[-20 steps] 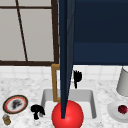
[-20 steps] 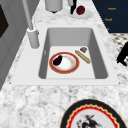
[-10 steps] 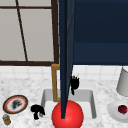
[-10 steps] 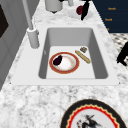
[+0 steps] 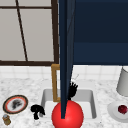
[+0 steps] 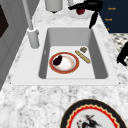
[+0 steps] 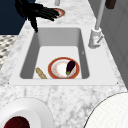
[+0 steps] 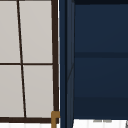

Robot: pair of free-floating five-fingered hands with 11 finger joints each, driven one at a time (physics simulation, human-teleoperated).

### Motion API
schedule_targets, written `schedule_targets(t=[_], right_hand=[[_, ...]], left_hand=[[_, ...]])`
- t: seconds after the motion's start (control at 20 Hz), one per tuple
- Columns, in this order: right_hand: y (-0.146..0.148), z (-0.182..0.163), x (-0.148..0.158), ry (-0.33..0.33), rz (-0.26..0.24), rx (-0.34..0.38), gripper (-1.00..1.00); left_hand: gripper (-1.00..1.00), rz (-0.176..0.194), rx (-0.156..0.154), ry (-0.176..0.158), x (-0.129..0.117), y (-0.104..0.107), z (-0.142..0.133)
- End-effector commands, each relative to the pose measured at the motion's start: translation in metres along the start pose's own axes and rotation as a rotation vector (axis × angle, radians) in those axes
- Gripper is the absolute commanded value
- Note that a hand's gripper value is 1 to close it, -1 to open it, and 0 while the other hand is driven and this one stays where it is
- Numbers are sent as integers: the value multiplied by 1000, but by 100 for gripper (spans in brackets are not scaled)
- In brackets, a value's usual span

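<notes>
My right hand hovers over the sink beside the open blue cabinet door. Its fingers are straight and spread, pointing at the back wall, and hold nothing. It also appears high in the left side view and the right side view. My left hand hangs relaxed and empty at the sink's front left corner, in front of the counter edge. In the basin lies a red-rimmed plate with an eggplant on it, and next to it a breadstick and a small brown lump.
A red ball hangs at the lower end of the open cabinet door. The faucet stands at the back. A patterned plate and a small jar are on the left counter. To the right are a white dish with a red item and a grey container.
My right hand has come down a little and slightly leftward toward the sink. The left hand and the things in the basin have stayed put.
</notes>
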Motion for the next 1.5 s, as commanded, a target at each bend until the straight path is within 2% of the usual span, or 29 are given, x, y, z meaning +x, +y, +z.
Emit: schedule_targets(t=[0.0, 0.15, 0.4, 0.55, 0.6, 0.65, 0.7, 0.8, 0.95, 1.1, 1.25, 1.35, 1.45], right_hand=[[26, 12, 12, 78, 31, 34, -100], [43, 14, 29, 107, 30, 40, -100], [70, 22, 58, 121, 59, 77, -100], [72, 32, 77, 127, 83, 106, -100], [69, 39, 78, 128, 89, 122, -100], [57, 43, 77, 121, 95, 85, -100], [52, 50, 77, 130, 84, 93, -100], [45, 53, 81, 138, 81, 56, -100], [34, 58, 93, 133, 72, 103, -100], [11, 68, 91, 178, 41, 104, -100], [-13, 82, 98, 191, 14, 113, -100], [-25, 91, 104, 204, 21, 111, -100], [-38, 103, 113, 183, 39, 126, -100]], left_hand=[[0, 0, 0, 0, 0, 0, 0], [0, 0, 0, 0, 0, 0, 0], [0, 0, 0, 0, 0, 0, 0], [0, 0, 0, 0, 0, 0, 0], [0, 0, 0, 0, 0, 0, 0], [0, 0, 0, 0, 0, 0, 0], [0, 0, 0, 0, 0, 0, 0], [0, 0, 0, 0, 0, 0, 0], [0, 0, 0, 0, 0, 0, 0], [0, 0, 0, 0, 0, 0, 0], [0, 0, 0, 0, 0, 0, 0], [0, 0, 0, 0, 0, 0, 0], [0, 0, 0, 0, 0, 0, 0]])
